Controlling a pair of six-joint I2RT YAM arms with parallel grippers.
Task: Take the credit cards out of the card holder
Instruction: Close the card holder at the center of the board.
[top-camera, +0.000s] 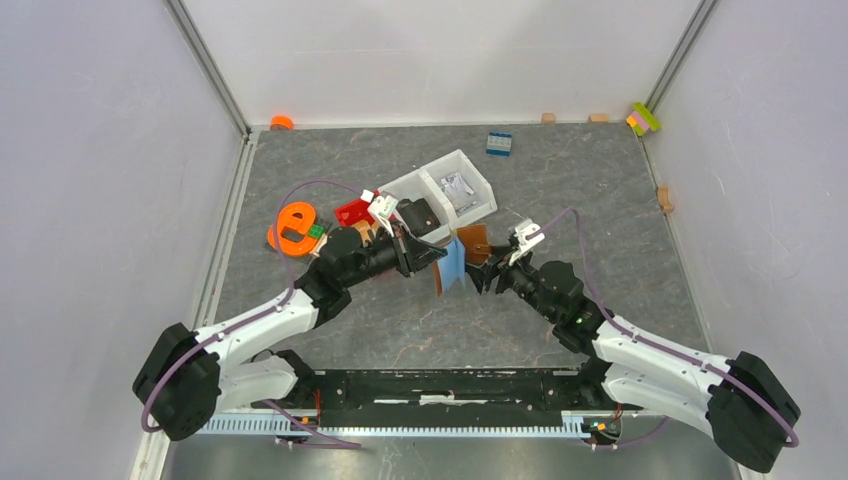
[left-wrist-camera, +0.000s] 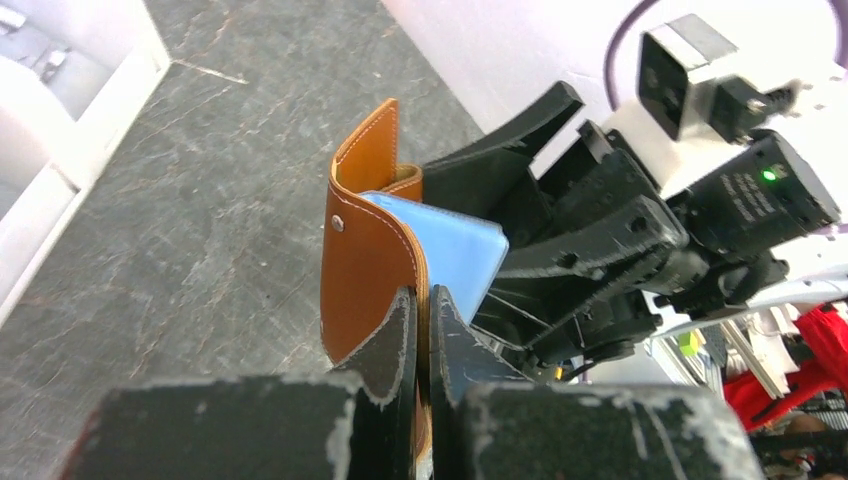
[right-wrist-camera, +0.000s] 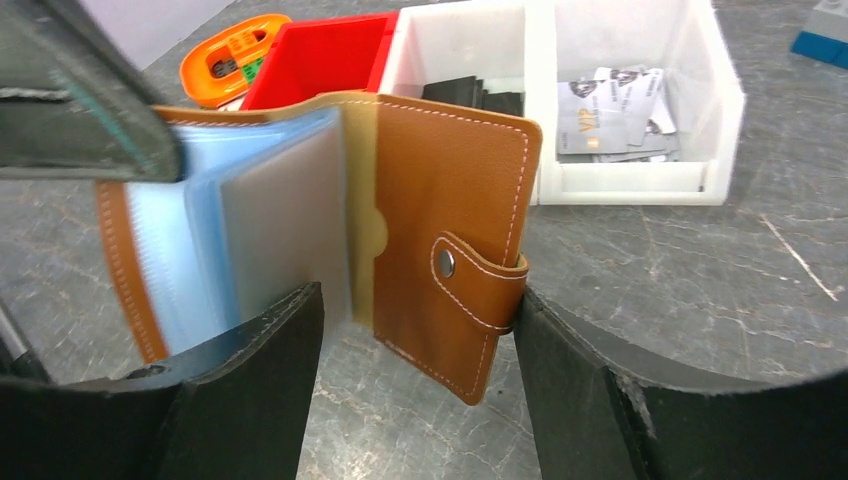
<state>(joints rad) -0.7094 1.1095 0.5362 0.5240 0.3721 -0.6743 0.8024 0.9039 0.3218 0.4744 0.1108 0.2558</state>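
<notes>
the card holder (right-wrist-camera: 450, 200) hangs open like a little book in the middle of the top view, lifted off the tabletop (top-camera: 400, 330), its spine and long sides running up and down the right wrist frame. the snap-strap cover sits right of centre there and the clear sleeves fan out to the left. a pale blue card (left-wrist-camera: 455, 250) shows in those sleeves, and in the left wrist view its corner pokes out of the brown cover toward the upper right, straight at the other arm. an orange-tan card cannot be made out. the left claw (left-wrist-camera: 422, 330) is pinched closed on the holder's upper edge and carries it. the right claw (right-wrist-camera: 418, 305) faces it with its jaws standing wide apart, gripping nothing, and the strap cover lies between them. the blue card lies left of that gap, partly behind the left-hand finger. the right arm is therefore the one placed to pull, but it likely needs to shift toward frame left so the jaws straddle the card's free edge. behind stand a white bin (right-wrist-camera: 640, 190) and a red bin (right-wrist-camera: 300, 70).
</notes>
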